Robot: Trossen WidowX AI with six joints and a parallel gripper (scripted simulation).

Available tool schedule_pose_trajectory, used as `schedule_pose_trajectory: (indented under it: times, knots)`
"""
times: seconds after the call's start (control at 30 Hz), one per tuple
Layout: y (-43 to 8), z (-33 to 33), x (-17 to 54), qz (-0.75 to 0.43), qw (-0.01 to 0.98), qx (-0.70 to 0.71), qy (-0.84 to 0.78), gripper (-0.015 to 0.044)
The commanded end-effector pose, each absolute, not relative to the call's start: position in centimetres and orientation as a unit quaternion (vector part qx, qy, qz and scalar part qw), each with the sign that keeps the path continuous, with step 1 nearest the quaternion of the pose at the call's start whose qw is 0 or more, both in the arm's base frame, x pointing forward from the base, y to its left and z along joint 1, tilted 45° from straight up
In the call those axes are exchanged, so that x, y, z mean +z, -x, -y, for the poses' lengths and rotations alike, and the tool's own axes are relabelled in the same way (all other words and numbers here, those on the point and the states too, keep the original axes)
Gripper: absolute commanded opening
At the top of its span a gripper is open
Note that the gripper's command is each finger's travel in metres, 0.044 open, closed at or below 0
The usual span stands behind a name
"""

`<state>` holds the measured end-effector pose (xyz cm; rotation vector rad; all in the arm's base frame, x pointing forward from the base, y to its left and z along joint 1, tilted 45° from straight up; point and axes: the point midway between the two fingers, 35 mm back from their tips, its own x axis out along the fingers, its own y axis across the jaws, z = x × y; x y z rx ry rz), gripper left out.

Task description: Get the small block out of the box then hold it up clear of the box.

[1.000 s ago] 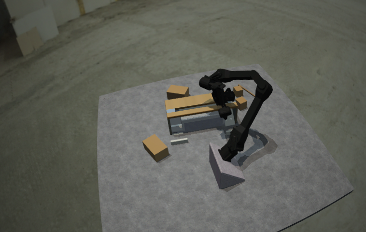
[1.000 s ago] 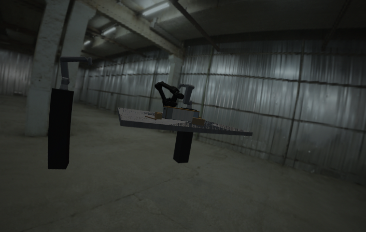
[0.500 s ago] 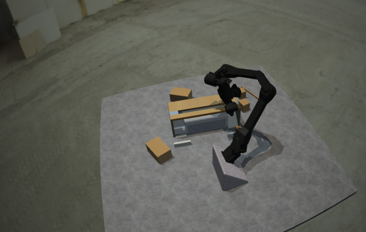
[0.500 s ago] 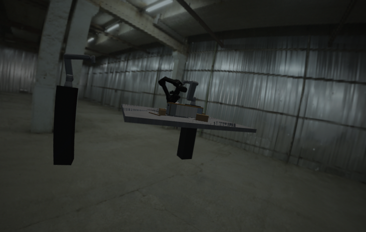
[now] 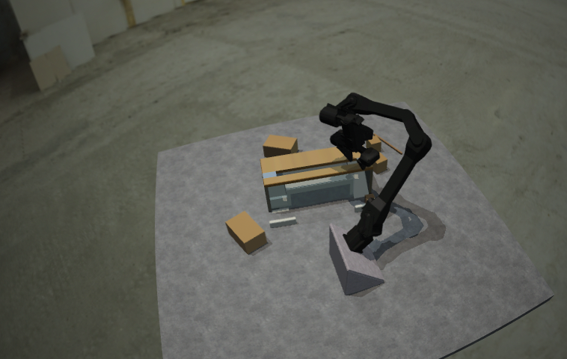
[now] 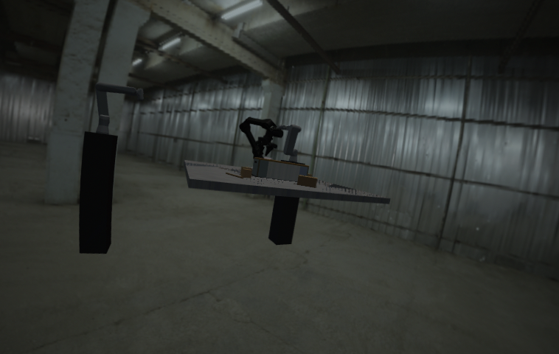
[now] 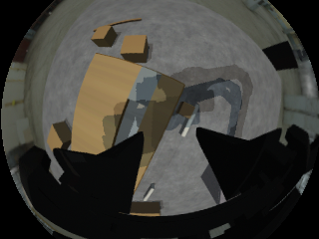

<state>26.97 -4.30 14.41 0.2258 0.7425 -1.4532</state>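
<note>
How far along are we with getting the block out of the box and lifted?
Possibly done: a small pale piece lies on the table by the box's right end; it may be the block, too small to confirm. In hand: the gripper hangs above that end, fingers partly open, holding nothing. Left: descend, grasp the block, lift it and hold still away from the box.

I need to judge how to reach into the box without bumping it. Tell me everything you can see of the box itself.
The box is long and low, lying flat on the grey table. Its top is two tan, wood-like planks with a slot between them; its front is a clear pane showing a dim grey interior. The walls look pale grey. The gripper hovers over its right end, fingers apart, holding nothing. No block is discernible inside.
</note>
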Motion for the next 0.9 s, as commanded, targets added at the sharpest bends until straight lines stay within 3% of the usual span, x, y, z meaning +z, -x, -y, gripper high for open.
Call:
schedule_pose_trajectory:
  times: [0.0,0.4,0.87]
  knots:
    - [-26.5,4.5,14.8,-0.437,0.698,-0.567,0.017,0.0285]
    - [-25.3,4.9,16.0,-0.638,0.629,-0.242,0.373,0.0285]
    - [-24.1,5.3,16.9,-0.641,0.406,0.088,0.646,0.0285]
